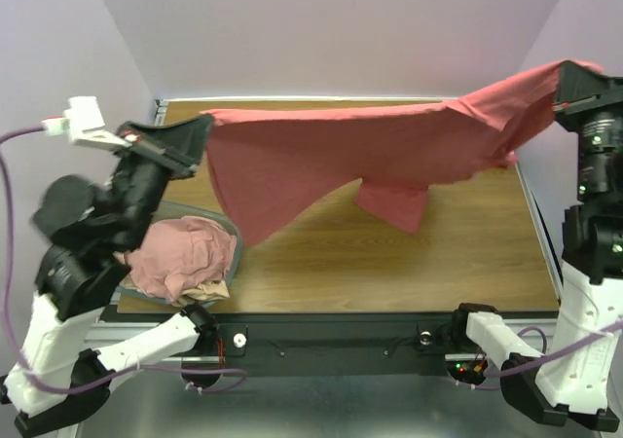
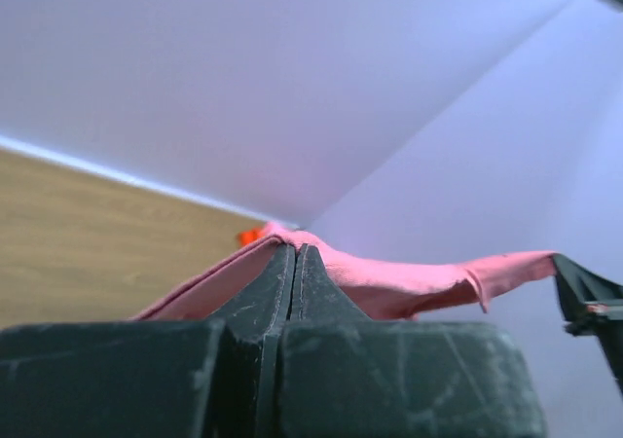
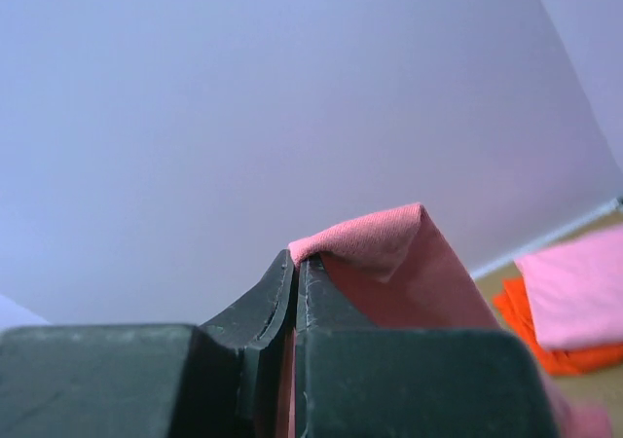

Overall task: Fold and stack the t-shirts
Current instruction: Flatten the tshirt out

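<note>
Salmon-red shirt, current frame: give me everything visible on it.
The salmon-red shirt is soft, matte, cotton-looking cloth, unfolded and held stretched in the air across the table. The left claw is shut on one upper edge, the right claw on the opposite one. The body sags between them, wrinkled; a corner and a sleeve hang low, whether touching the wood is unclear.

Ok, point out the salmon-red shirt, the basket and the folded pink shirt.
salmon-red shirt point(image 1: 321, 156): top external view, middle of its stretched body.
basket point(image 1: 238, 251): top external view, its right rim.
folded pink shirt point(image 3: 574, 297): right wrist view, its top face.
</note>
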